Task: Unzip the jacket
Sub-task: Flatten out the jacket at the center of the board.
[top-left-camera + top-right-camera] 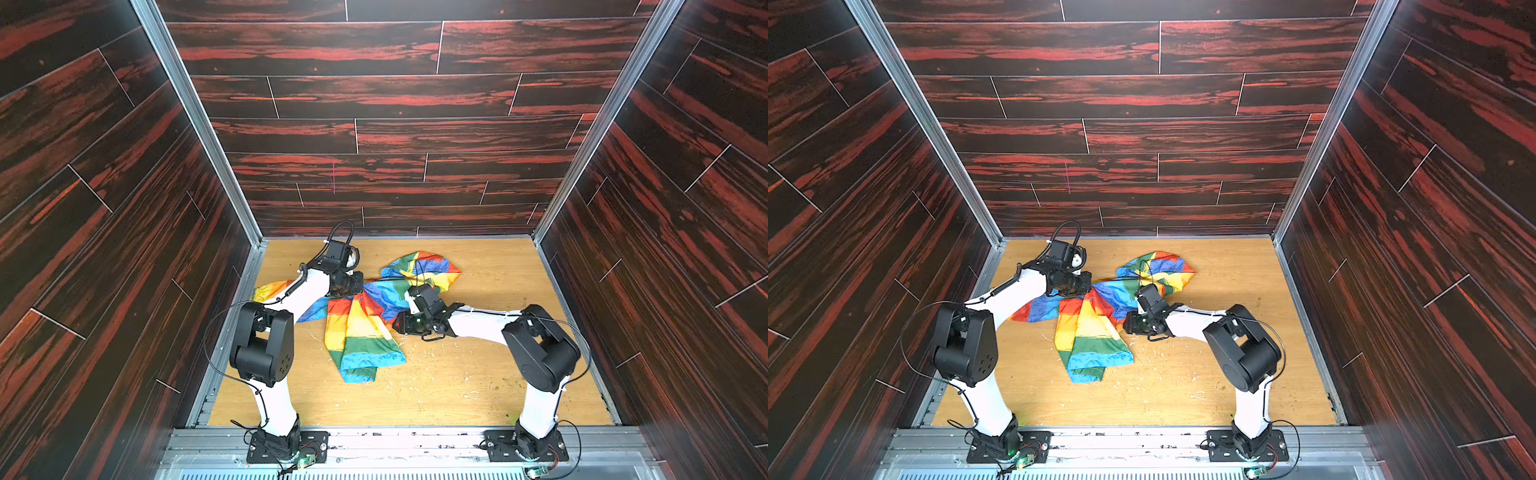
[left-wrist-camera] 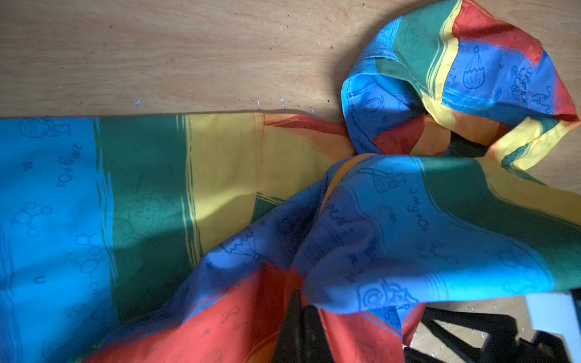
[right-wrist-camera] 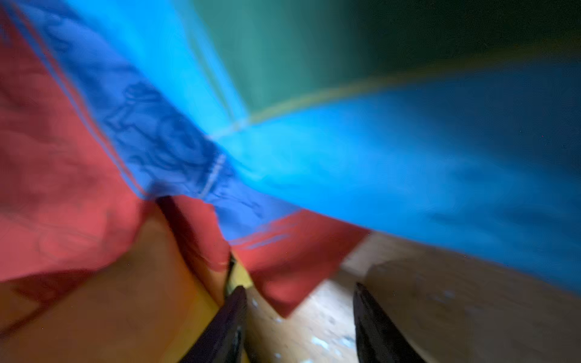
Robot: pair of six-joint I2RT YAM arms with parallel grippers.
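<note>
Black fingers (image 3: pixel 232 314) of the right gripper (image 3: pixel 298 286) fill the bottom of its wrist view. They stand apart with a red flap of cloth and bare table (image 1: pixel 478 374) between them, one tip touching a yellow-and-red fabric edge (image 3: pixel 242 276). Across the middle of the table lies the jacket (image 1: pixel 361 328), with its hood (image 1: pixel 424 266) toward the far edge, a sleeve (image 1: pixel 270 291) reaching the left edge and a striped panel (image 1: pixel 365 353) folded toward the near edge. Between sleeve and hood the left gripper (image 1: pixel 358 286) is clamped on a gathered bunch, judging by the cloth fanning out from it. To do this step well, I judge, that hold should draw the front taut while the right jaws narrow on the slider, which I cannot make out in the blur. The cloth is thin, slick and crinkled, printed with faint doodles (image 2: pixel 471 72), and likely to snag in the zipper.
</note>
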